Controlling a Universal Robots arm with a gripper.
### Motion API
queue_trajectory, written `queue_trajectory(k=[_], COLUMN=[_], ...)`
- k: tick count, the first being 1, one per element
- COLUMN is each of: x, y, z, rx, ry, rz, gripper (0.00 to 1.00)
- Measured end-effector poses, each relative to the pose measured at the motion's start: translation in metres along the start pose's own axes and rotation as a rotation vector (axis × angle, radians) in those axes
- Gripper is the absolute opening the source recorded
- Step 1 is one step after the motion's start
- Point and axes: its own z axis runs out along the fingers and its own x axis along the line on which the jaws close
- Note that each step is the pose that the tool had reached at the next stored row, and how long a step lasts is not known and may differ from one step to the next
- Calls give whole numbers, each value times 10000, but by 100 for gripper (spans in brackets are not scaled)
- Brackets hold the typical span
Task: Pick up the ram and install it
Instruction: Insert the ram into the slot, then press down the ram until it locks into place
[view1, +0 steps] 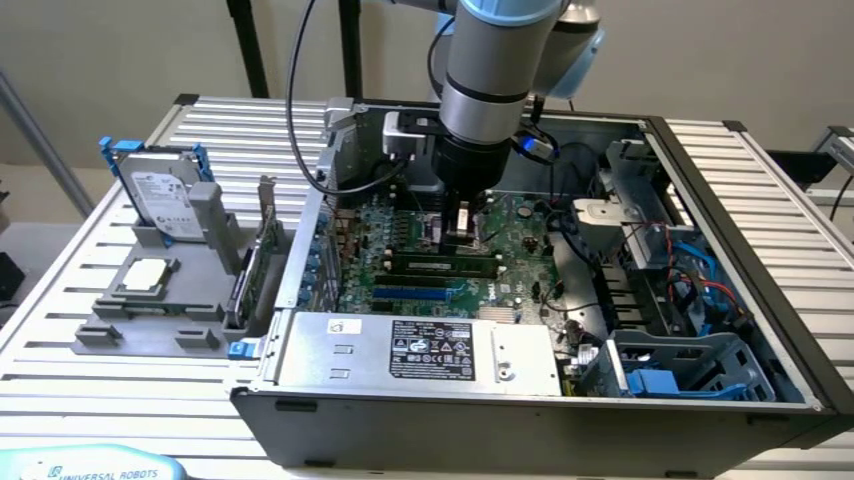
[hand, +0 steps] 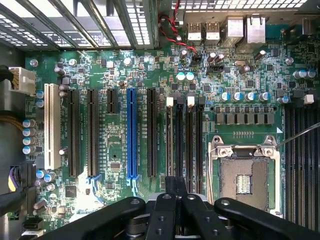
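Our gripper (view1: 458, 235) is low over the motherboard (view1: 414, 225).
The ram (view1: 438, 266) looks thin, stiff and breakable; we would hold its long edges. The jaws are shut.

Pincer (view1: 458, 232) fingertips visible below its own body

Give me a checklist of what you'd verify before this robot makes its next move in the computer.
1. Hand over the memory slots: ok, it hangs just above them.
2. Ram lined up with the slots: ok, it runs along them right under the hand.
3. Ram held by the hand: cannot tell.
4. Ram fully seated: cannot tell.
5. Red wires away from the slots: ok, they sit at the board's edge.
6. Socket beside the slots untouched by the hand: ok.
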Motion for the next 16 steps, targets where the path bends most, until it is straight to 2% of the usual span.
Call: queue_trajectory(k=[10,14,16], x=[0,0,0], y=[0,4,8], z=[0,18,33], rx=[5,90,157], ry=[1,-4,-6], rz=[1,2,1], gripper=[11,11,11])
